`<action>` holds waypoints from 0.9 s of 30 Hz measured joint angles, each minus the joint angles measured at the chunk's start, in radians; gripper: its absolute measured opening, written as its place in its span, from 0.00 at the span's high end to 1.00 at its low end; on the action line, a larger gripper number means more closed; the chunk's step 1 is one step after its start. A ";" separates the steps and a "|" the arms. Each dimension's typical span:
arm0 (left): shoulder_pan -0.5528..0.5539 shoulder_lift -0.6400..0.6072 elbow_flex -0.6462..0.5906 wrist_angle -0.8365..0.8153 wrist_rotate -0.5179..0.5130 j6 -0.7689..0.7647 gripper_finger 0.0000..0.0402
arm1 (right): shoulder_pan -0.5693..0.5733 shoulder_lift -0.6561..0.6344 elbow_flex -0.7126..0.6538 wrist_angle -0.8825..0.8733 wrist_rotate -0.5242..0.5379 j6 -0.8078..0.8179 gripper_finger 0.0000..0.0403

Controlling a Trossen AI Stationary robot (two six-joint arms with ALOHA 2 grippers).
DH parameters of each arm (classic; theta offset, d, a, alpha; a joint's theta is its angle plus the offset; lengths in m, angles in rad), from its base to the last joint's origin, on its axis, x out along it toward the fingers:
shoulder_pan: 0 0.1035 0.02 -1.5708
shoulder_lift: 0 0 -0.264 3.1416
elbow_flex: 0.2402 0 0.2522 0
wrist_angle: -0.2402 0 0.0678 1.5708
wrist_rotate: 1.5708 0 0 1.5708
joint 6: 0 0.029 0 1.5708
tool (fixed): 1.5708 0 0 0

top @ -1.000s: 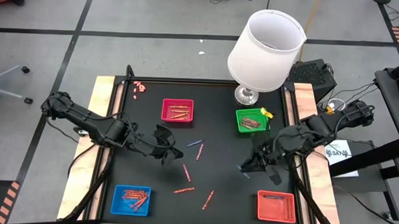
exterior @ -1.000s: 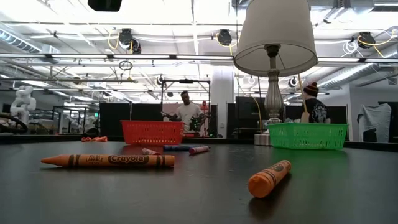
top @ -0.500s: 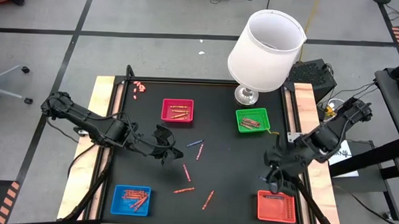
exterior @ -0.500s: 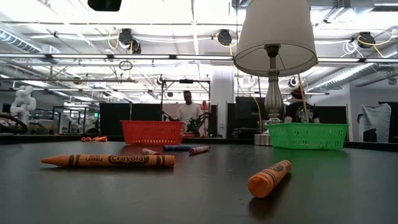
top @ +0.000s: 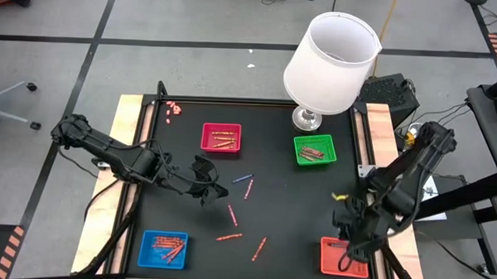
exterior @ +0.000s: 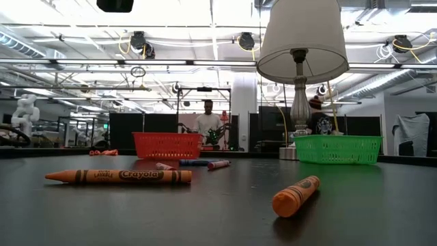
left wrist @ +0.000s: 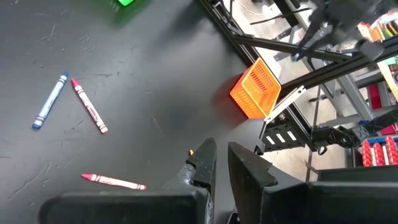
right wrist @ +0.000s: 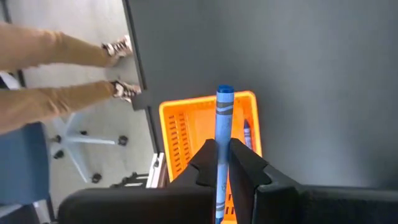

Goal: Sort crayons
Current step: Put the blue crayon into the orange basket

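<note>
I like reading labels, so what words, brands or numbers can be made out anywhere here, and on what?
"Crayola": on the paper wrapper of the long orange wax crayon lying on the black table, low view.
"LAVABLE": small print at that wrapper's left end; a line above it is too small to read.
White sheet beside the table's right edge, high view: printed, but unreadable.
Other crayon wrappers: too small or blurred.

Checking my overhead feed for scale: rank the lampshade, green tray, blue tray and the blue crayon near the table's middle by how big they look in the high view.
1. Lampshade, though nearer the camera.
2. Blue tray and green tray, alike.
3. Blue crayon, smallest.
</note>
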 joint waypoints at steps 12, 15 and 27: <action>0.000 0.000 0.000 -0.002 0.000 0.000 0.89 | 0.138 0.177 -0.069 0.101 -0.028 0.074 0.99; 0.000 0.000 0.000 -0.003 0.000 0.000 0.89 | 0.160 0.226 -0.069 0.118 -0.029 0.075 0.98; 0.000 0.000 0.000 -0.027 0.020 -0.008 0.89 | 0.192 0.342 -0.069 0.157 -0.052 0.083 0.84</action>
